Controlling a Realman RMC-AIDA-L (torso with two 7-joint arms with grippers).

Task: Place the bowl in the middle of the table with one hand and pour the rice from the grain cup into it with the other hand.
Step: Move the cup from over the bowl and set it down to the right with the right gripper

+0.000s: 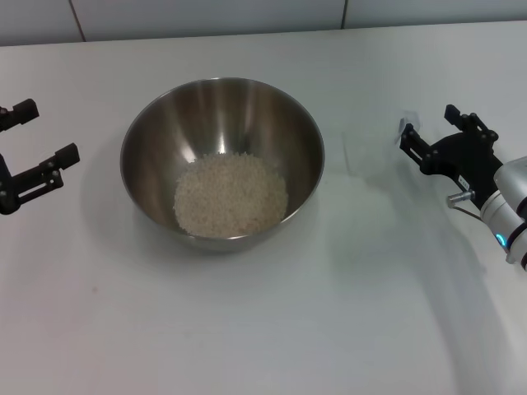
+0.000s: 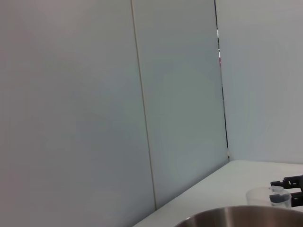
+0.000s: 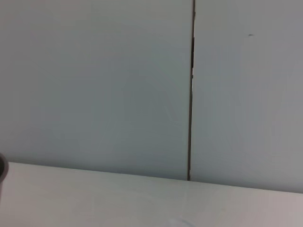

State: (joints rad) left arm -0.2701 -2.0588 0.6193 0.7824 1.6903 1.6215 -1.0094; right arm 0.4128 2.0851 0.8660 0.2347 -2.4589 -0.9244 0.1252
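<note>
The steel bowl [image 1: 165,140] stands in the middle of the white table [image 1: 329,313], with a pale heap of rice [image 1: 230,196] in its bottom. The clear grain cup [image 1: 372,152] stands upright and looks empty, to the right of the bowl. My right gripper [image 1: 440,136] is open just right of the cup, its fingertips close to the thin handle. My left gripper [image 1: 37,148] is open and empty at the table's left edge, apart from the bowl. The left wrist view shows the bowl's rim [image 2: 236,215], the cup [image 2: 265,196] and the right gripper's fingers [image 2: 289,182] beside it.
A pale panelled wall [image 1: 247,16] runs along the far edge of the table. The right wrist view shows that wall [image 3: 118,85], a strip of tabletop [image 3: 142,198] and a bit of the bowl's rim.
</note>
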